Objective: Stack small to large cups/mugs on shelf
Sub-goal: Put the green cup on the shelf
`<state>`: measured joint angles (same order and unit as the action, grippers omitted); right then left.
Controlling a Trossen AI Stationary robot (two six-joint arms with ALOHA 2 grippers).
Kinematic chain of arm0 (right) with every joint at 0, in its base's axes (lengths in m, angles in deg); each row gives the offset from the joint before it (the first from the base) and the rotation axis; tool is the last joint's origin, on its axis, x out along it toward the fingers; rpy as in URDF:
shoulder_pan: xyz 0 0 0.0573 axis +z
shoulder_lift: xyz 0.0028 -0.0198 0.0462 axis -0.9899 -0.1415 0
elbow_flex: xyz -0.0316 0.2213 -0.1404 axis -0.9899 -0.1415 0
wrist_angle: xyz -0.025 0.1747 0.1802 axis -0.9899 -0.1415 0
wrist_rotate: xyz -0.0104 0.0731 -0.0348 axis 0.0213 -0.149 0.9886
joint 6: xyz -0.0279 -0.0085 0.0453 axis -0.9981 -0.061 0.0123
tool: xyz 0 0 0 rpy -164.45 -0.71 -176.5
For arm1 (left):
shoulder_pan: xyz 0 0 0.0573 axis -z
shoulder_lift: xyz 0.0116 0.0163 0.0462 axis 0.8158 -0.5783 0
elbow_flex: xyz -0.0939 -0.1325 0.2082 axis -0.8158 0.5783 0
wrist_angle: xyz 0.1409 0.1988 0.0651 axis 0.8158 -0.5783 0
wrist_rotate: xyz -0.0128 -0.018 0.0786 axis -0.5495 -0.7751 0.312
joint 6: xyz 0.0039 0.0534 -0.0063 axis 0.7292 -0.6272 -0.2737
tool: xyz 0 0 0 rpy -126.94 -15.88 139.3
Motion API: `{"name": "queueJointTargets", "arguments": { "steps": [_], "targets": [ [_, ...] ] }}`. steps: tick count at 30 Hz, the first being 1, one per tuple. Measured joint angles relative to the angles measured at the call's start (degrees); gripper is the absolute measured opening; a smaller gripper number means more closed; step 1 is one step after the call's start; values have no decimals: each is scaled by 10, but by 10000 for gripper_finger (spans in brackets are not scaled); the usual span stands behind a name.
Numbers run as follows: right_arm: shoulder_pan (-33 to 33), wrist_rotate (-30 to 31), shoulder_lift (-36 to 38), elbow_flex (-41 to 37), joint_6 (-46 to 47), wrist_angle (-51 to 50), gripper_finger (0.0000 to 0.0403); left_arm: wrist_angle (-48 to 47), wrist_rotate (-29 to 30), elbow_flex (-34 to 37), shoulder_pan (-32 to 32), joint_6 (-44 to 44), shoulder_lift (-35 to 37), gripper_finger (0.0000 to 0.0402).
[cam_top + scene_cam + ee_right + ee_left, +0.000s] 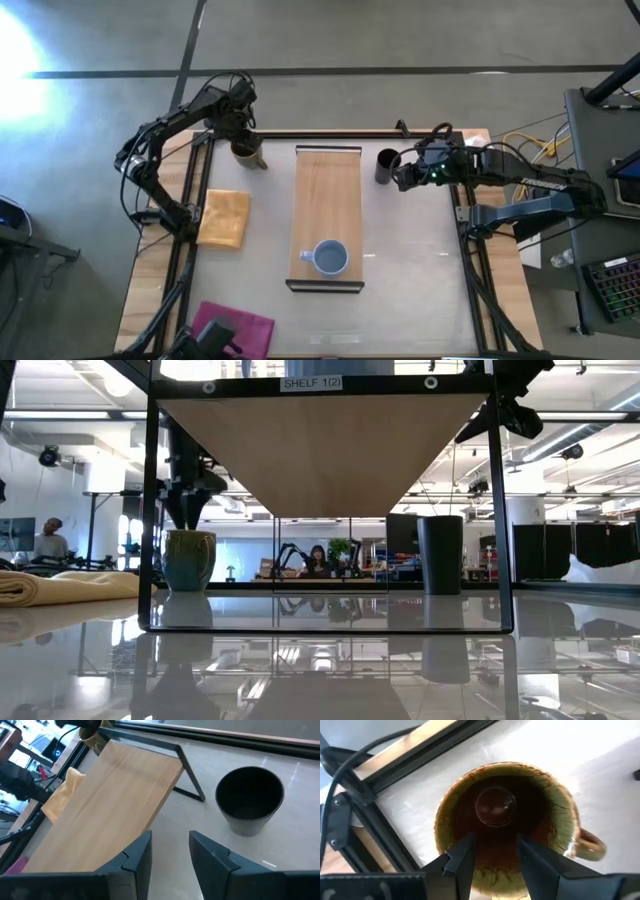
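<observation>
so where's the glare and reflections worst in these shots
High view: bright glare washes out the floor at the upper-left corner. Low view: the glossy white table mirrors the tall black cylindrical cup and shelf frame. Left wrist view: white table blown out around the mustard-brown handled mug.

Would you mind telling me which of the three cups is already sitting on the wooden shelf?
The small light-blue cup. It alone rests on the shelf board; the brown mug and black cup stand on the table beside it.
</observation>
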<state>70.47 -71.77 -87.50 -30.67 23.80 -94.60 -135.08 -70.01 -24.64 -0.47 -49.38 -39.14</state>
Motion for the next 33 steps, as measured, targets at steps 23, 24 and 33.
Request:
{"name": "queueJointTargets", "arguments": {
  "steps": [23, 24, 33],
  "targets": [
    [-10, -5, 0, 0, 10, 1, 123, -5, 63, 12, -24, 21, 11, 130],
    [-10, -5, 0, 0, 11, 1, 123, -5, 64, 14, -26, 20, 11, 130],
    [-10, -5, 0, 0, 11, 1, 123, 44, 58, 64, -34, 0, 11, 130]
  ]
}}
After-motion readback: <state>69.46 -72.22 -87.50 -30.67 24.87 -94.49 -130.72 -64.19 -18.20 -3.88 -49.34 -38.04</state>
